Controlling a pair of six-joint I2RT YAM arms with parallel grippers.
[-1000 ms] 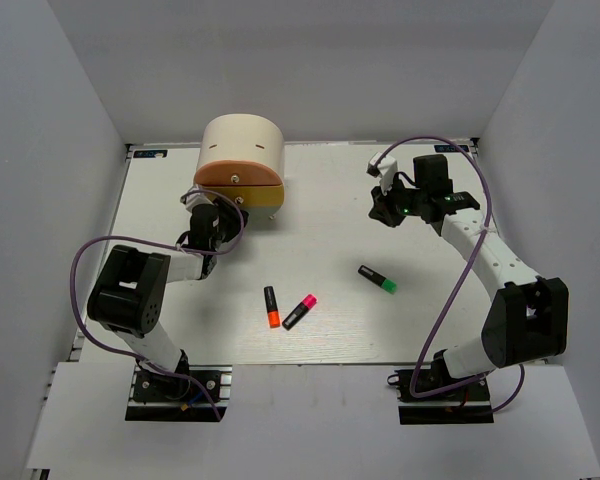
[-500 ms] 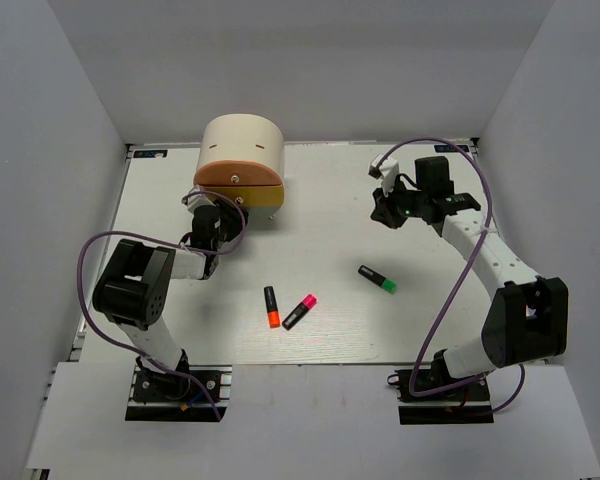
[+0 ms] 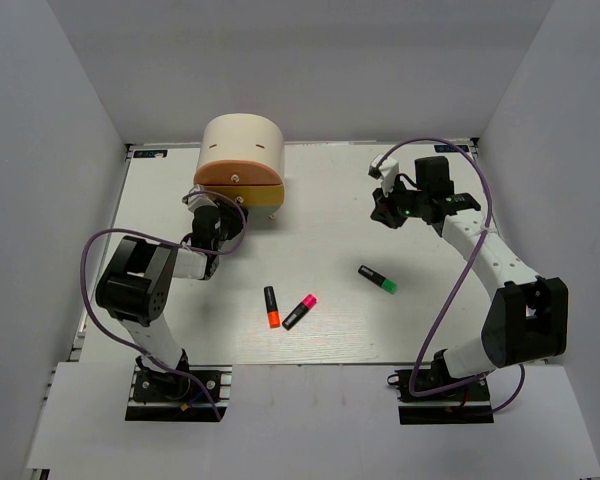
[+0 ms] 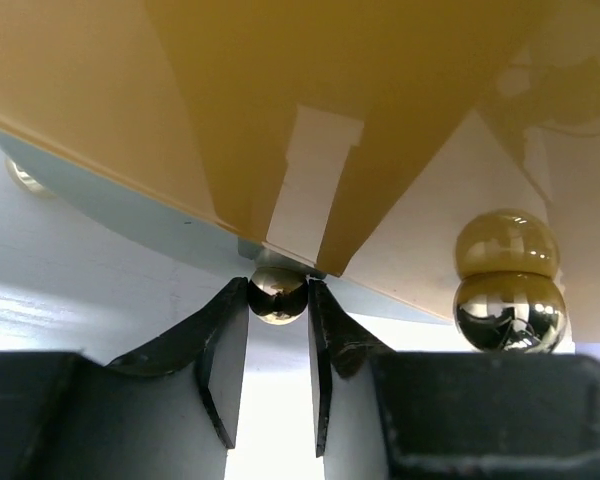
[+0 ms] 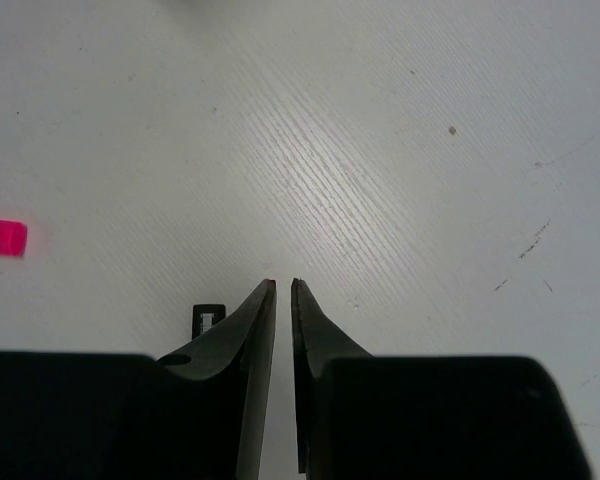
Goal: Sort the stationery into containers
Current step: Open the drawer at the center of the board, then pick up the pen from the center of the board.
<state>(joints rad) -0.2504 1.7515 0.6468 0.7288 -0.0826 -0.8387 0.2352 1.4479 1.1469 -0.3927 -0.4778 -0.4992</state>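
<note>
**Left arm closes on a drawer knob**

Since a second ago, the left arm [image 3: 140,285] has swung its black elbow joint slightly toward the cabinet, and its purple cable loop has shifted with it. The right arm [image 3: 480,250] and the three highlighters lie where they were.

The left arm is folded tightly. Its upper link rises from the base, and its forearm reaches right and away to the front of the cream half-cylinder cabinet [image 3: 242,145] at the far left of the white table [image 3: 330,230]. In the wrist view the left fingers [image 4: 230,330] pinch a small shiny round knob [image 4: 277,296], one tip on each side, just under a glossy yellow-orange drawer front [image 4: 280,80]. I cannot tell which drawer the knob belongs to.

The right arm climbs the table's right side, bends at the elbow and reaches up and left, well apart from the cabinet. The right fingers [image 5: 262,320] point down at bare table, almost pressed together with only a slit between them and nothing in it.

A black highlighter with an orange cap [image 3: 271,306] and a black highlighter with a pink cap [image 3: 299,311] lie just beside each other near the table's front. A black highlighter with a green cap [image 3: 377,279] lies farther right.
</note>
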